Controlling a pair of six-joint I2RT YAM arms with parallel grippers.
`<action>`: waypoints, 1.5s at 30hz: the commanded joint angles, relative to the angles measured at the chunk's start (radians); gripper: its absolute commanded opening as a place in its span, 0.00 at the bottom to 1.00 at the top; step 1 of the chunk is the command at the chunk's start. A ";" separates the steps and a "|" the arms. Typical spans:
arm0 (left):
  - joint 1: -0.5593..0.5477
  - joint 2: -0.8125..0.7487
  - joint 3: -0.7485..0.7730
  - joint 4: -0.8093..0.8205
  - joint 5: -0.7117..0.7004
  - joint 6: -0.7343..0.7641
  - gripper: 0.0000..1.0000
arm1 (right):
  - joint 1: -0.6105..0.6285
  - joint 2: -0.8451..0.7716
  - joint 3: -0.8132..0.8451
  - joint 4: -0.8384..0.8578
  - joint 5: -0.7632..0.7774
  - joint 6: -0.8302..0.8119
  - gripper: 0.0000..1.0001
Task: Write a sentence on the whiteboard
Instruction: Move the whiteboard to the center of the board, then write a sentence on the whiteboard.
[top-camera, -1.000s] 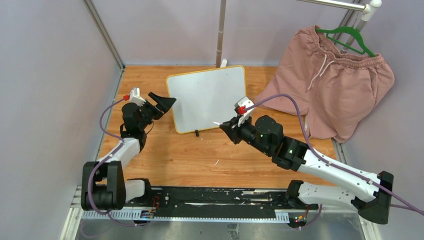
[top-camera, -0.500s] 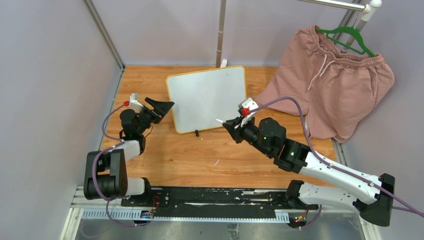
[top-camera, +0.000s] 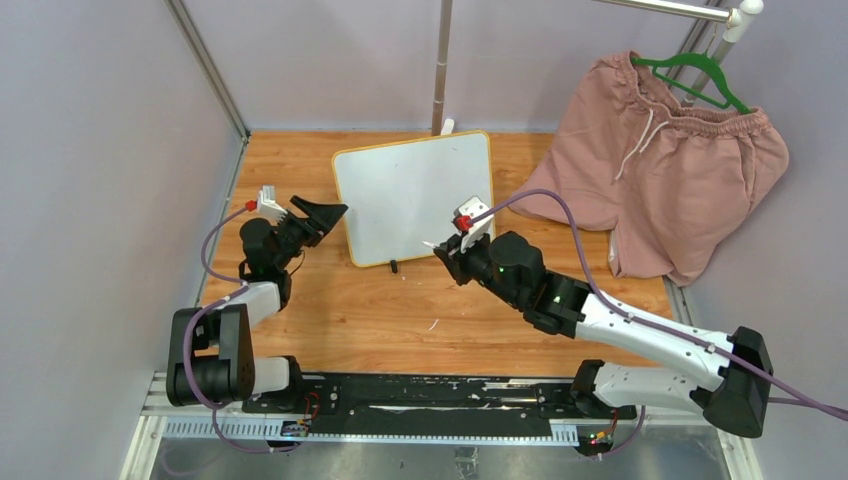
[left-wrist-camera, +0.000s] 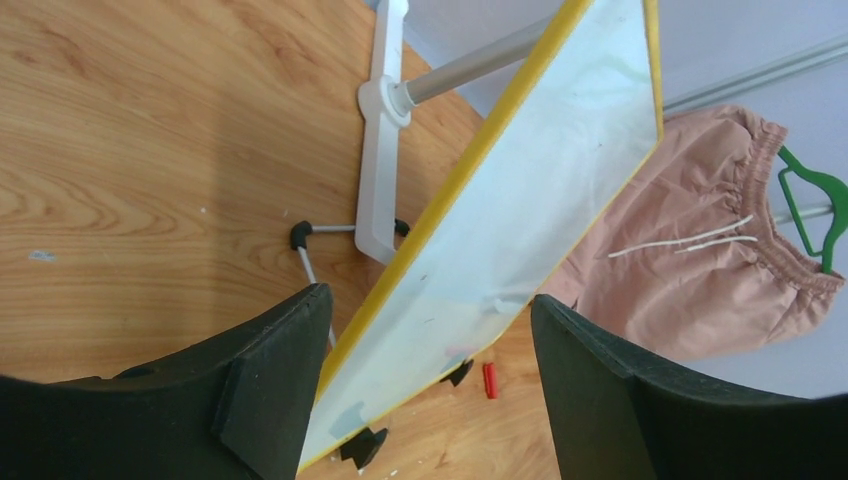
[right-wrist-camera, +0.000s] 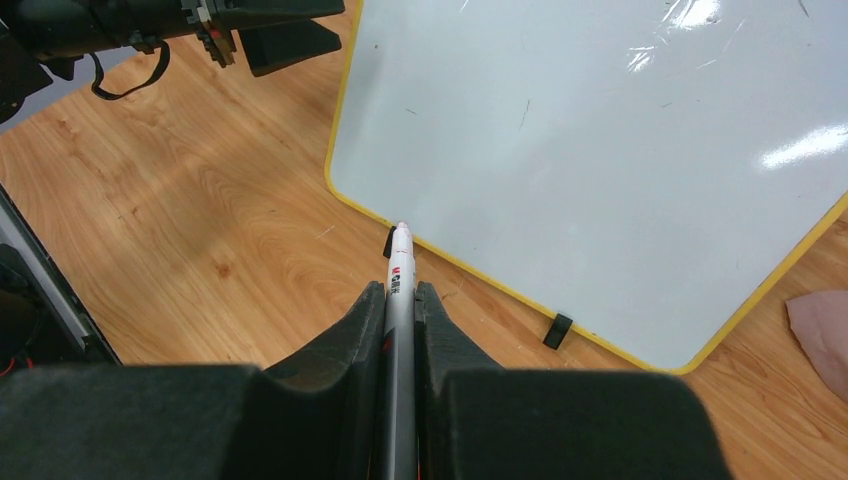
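Note:
The whiteboard (top-camera: 415, 195) stands tilted on the wooden table, yellow-framed, on small black feet. Its face (right-wrist-camera: 620, 130) is blank, and no sentence shows on it. My left gripper (top-camera: 325, 213) is open at the board's left edge. In the left wrist view that yellow edge (left-wrist-camera: 470, 180) runs between the fingers (left-wrist-camera: 270, 390), close to the left one and well apart from the right one. My right gripper (top-camera: 447, 252) is shut on a silver marker (right-wrist-camera: 400, 300). The marker's tip (right-wrist-camera: 403, 228) points at the board's lower left corner, just off the frame.
Pink shorts (top-camera: 665, 160) hang on a green hanger (top-camera: 700, 75) at the back right. A rack pole (top-camera: 441, 65) with a white foot (left-wrist-camera: 380, 150) stands behind the board. A red cap (left-wrist-camera: 489, 380) lies near the board's feet. Purple walls enclose the table.
My left gripper's jaws have narrowed and it has drawn back a little at the board's left edge. The right gripper has moved the marker only a little near the board's bottom edge.

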 joint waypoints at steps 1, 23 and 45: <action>-0.038 -0.003 -0.011 0.116 -0.024 0.023 0.75 | -0.019 0.020 0.024 0.102 -0.004 -0.017 0.00; -0.041 0.073 0.044 0.050 0.025 0.151 0.72 | -0.045 0.038 0.018 0.097 -0.109 -0.001 0.00; -0.042 0.095 0.009 0.055 0.005 0.080 0.62 | -0.045 0.080 0.062 0.084 -0.068 0.008 0.00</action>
